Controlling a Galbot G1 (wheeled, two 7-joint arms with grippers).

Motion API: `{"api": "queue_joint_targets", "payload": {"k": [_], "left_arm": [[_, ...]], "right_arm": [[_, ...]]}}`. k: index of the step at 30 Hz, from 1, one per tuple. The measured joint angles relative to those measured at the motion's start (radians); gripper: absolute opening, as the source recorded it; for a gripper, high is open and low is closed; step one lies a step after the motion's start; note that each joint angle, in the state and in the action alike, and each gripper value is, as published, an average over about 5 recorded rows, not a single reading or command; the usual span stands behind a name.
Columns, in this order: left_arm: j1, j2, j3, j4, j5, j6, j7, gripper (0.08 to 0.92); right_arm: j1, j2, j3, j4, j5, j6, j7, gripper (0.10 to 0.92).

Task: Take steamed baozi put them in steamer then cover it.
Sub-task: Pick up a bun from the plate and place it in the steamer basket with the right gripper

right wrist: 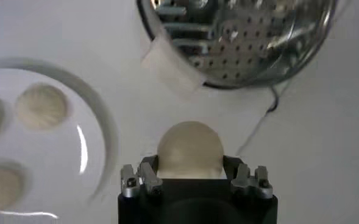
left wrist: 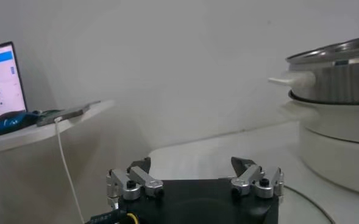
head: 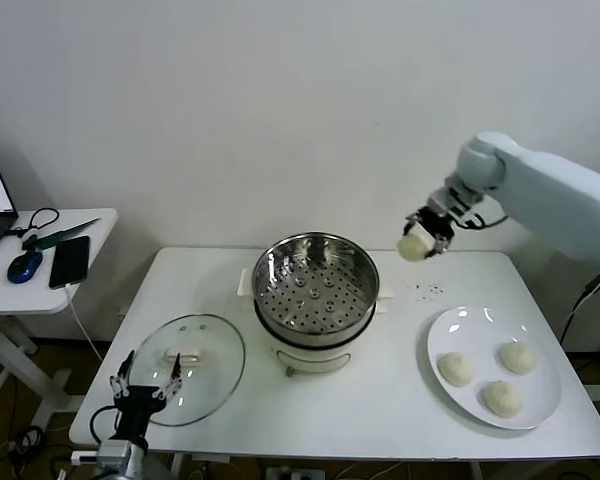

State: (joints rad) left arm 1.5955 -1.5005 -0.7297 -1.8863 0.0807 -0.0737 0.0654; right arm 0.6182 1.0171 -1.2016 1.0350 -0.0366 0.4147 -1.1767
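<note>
The right arm was seen as a thick, smooth, pale blue-white shell ending in a rounded joint housing, from which a narrower dark wrist section with thin black cables ran out. The black-and-silver right gripper (head: 421, 240) was built on a matte black block, as the right wrist view showed (right wrist: 190, 176); each finger was made of bright metal links fastened with small dark round screws. The black-and-silver left gripper (head: 146, 384) had the same make: a black body with silver linkage fingers tipped in black. In the left wrist view (left wrist: 194, 181) round black screw heads were visible in its metal knuckles, and a short yellow wire end was noted beside the black housing.
</note>
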Motion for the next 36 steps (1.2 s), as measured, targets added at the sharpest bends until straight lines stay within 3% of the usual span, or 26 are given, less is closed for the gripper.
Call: {"api": "queue_joint_targets", "payload": {"k": [15, 24, 36], "left_arm": [[0.004, -0.008, -0.002, -0.007, 0.015, 0.000, 0.002, 0.823], [0.012, -0.008, -0.007, -0.017, 0.015, 0.001, 0.002, 0.823], [0.020, -0.008, -0.008, -0.012, 0.016, -0.003, 0.002, 0.823]], "right_arm": [[-0.073, 0.256, 0.072, -0.032, -0.312, 0.209, 0.051, 0.687], [-0.178, 0.305, 0.118, -0.060, -0.481, 0.263, 0.069, 0.694], [-0.268, 0.333, 0.158, -0.080, -0.590, 0.287, 0.082, 0.698]]}}
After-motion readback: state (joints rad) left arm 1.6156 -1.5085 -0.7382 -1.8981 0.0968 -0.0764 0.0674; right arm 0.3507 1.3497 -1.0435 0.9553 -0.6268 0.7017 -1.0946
